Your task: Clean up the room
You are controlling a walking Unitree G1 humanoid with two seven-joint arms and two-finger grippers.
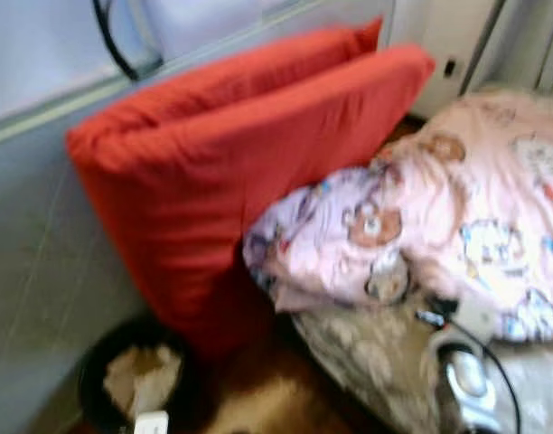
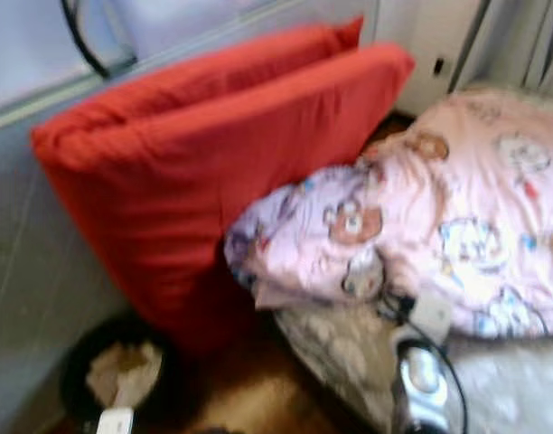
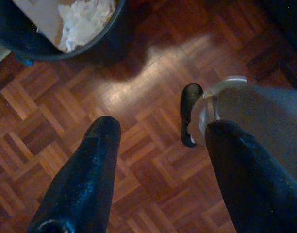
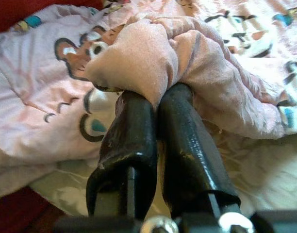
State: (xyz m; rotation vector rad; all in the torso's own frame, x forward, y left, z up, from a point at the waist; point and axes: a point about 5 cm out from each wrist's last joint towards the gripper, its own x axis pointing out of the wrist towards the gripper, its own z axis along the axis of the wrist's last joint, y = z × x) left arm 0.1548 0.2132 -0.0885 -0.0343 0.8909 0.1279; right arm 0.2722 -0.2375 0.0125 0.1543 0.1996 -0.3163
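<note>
A pink blanket [image 1: 475,217] printed with bears lies bunched on a pale patterned sheet [image 1: 367,353]. My right gripper [image 4: 156,99] is shut on a raised fold of that blanket [image 4: 143,53], the cloth pinched between the black fingers [image 4: 187,131]. My right arm [image 1: 466,380] reaches in at the lower right. Two red cushions [image 1: 231,172] lean on edge against the grey wall, touching the blanket's left end. My left gripper [image 3: 165,127] hangs open over the parquet floor [image 3: 139,97], nothing between its fingers [image 3: 90,170].
A black bin [image 1: 96,380] holding crumpled paper [image 3: 85,19] stands on the floor by the cushions' foot. A black cable [image 1: 109,41] runs along the wall above. A dark foot-like shape [image 3: 189,119] and a grey shape lie near my left gripper.
</note>
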